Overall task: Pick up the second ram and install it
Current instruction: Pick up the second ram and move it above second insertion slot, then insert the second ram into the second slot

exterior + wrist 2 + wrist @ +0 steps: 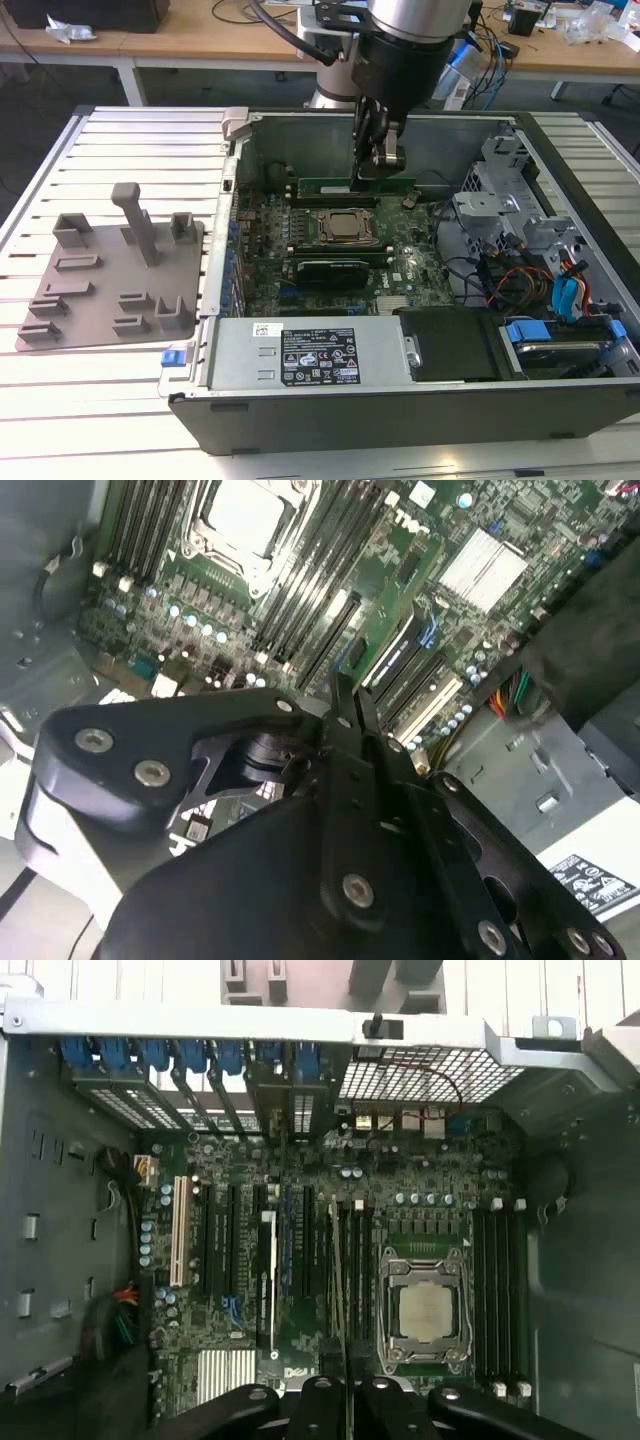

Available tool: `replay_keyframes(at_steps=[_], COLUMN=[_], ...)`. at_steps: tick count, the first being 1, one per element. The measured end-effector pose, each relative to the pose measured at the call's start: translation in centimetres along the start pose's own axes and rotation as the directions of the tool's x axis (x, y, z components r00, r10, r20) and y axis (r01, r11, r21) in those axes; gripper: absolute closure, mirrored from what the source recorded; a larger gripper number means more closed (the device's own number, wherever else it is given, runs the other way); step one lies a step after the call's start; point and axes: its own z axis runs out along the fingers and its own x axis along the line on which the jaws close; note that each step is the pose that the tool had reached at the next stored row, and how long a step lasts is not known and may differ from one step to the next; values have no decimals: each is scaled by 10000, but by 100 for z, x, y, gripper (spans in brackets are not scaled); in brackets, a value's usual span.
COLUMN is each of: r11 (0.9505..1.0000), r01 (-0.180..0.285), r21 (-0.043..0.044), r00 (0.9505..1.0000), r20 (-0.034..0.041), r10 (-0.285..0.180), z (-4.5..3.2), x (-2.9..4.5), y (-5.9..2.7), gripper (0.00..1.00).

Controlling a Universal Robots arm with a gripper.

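One holder tray point(100, 290): on the worktop point(130, 140) at the exterior view's left.
Second ram point(325, 185): level, edge-down over the slots behind the CPU socket point(345, 228) — inside the open case point(400, 420).
Pincer point(385, 170): closed on the stick's top edge.

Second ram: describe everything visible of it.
The second ram is a thin, narrow dark-green board stick, level on its long edge inside the open computer case. The gripper is shut on its upper edge. It sits over the black slots beside the CPU socket; seating cannot be told.
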Motion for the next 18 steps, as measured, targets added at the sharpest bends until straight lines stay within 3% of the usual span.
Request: replay_keyframes(at_steps=[8,15,18], r11=[10000,10000,10000], r01=[1,1,-2], r21=[3,2,1], r00=[10000,10000,10000], r20=[7,4,42], r10=[-1,-1,2], z=[19,302,356], x=[1,21,9], y=[-3,-26,-33], gripper=[86,86,86])
